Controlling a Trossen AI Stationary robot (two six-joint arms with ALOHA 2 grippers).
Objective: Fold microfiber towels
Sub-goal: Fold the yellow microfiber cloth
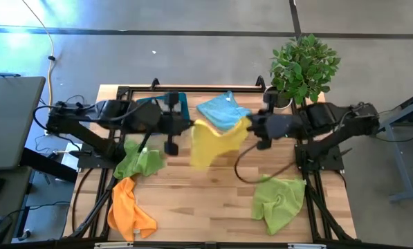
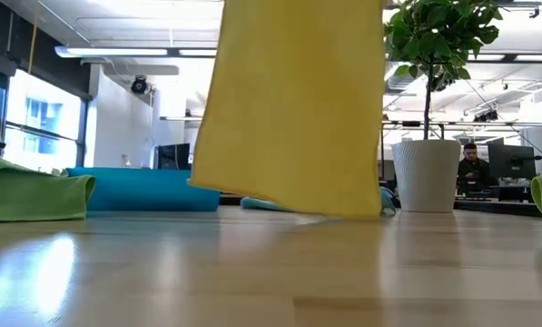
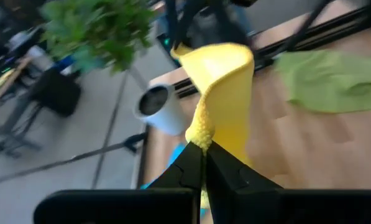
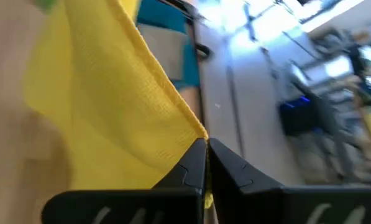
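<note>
You have the yellow towel [image 1: 212,140] up in the air over the middle of the table [image 1: 206,200]. The left gripper [image 3: 204,149] pinches one top corner, its fingers pressed tight on the cloth. The right gripper [image 4: 206,144] pinches the other top corner the same way. The towel hangs down between them like a little curtain. In the low view its bottom edge is close to the wood, but you cannot tell if it touches.

Look at what sits around it. Just behind the yellow towel lies a light blue towel [image 1: 223,111], near the back edge of the table. Next to that, on the left arm's side, is a teal tray [image 1: 175,104], partly hidden under the left arm. A white pot with a green plant [image 1: 303,66] stands at the back corner on the right arm's side, close to the right arm.

A lime green towel [image 1: 138,162] lies crumpled under the left arm, and an orange towel [image 1: 129,211] lies in front of it, near the front edge. A second lime green towel [image 1: 281,200] lies in a heap on the right arm's side, near the front. A black cable [image 1: 251,173] loops over the wood between that heap and the hanging towel.

The wood right under the yellow towel is bare. Far behind the table, a person [image 2: 471,168] sits at a desk.
</note>
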